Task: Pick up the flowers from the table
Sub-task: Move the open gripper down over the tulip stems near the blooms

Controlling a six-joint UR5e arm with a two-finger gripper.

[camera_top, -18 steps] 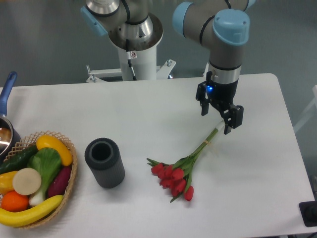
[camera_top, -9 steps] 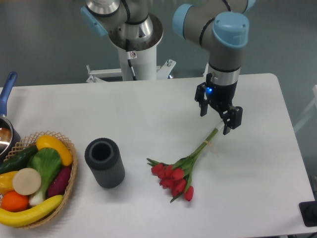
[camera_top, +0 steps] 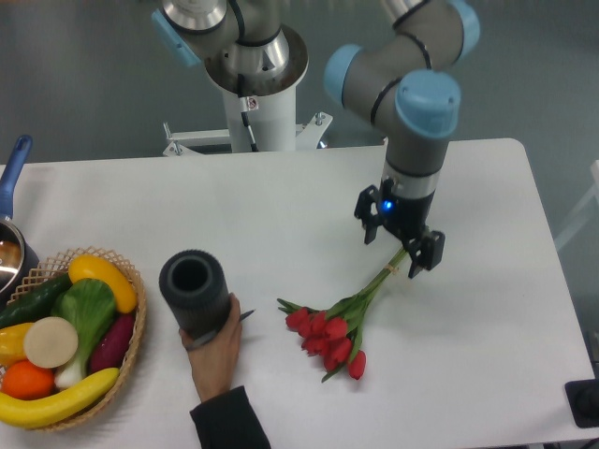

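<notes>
The flowers [camera_top: 339, 323] lie on the white table [camera_top: 281, 215]: red tulip buds at the lower left, green stems running up right to the tied stem ends [camera_top: 397, 263]. My gripper [camera_top: 396, 249] is open and points down, with one finger on each side of the stem ends, well above the table. It holds nothing.
A person's hand [camera_top: 217, 344] reaches in from the bottom edge and grips a dark grey cylinder [camera_top: 193, 292] left of the flowers. A wicker basket of fruit and vegetables [camera_top: 65, 337] stands at the left edge. A pot with a blue handle [camera_top: 11, 215] is behind it.
My gripper has moved down and left, now straddling the stem ends. A hand has come in and taken hold of the grey cylinder, shifting it slightly. The flowers have not moved.
</notes>
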